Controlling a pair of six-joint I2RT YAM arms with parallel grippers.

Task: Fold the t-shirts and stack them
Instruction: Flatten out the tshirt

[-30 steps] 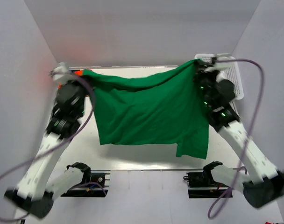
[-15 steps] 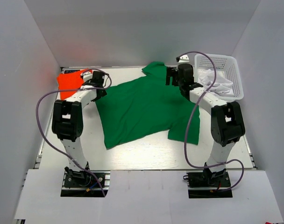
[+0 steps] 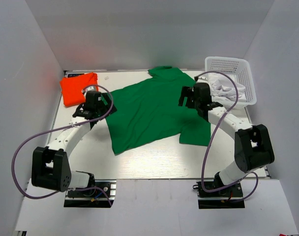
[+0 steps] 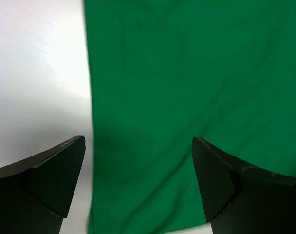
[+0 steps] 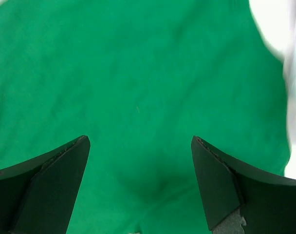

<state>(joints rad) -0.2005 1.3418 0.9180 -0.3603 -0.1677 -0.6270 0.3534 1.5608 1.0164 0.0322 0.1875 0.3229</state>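
Left claw [image 3: 93, 100] is hanging released over the green t-shirt [image 3: 152, 110]'s frame-left edge; right claw [image 3: 189, 97] likewise over its frame-right edge

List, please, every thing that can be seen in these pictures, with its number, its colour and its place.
green t-shirt: 1, bright green, spread flat on the middle of the table
orange-red t-shirt: 1, orange-red, folded at the far left corner
basket: 1, white plastic lattice, far right corner
white cloth: 1 bundle, white, inside the basket
table: 1, white, under everything
cables: 2, purple, one looping beside each arm
left arm: 1, white and black, reaching to the shirt's left edge
right arm: 1, white and black, reaching over the shirt's right part
left pincer: 1, black, open above the shirt's edge
right pincer: 1, black, open above the shirt
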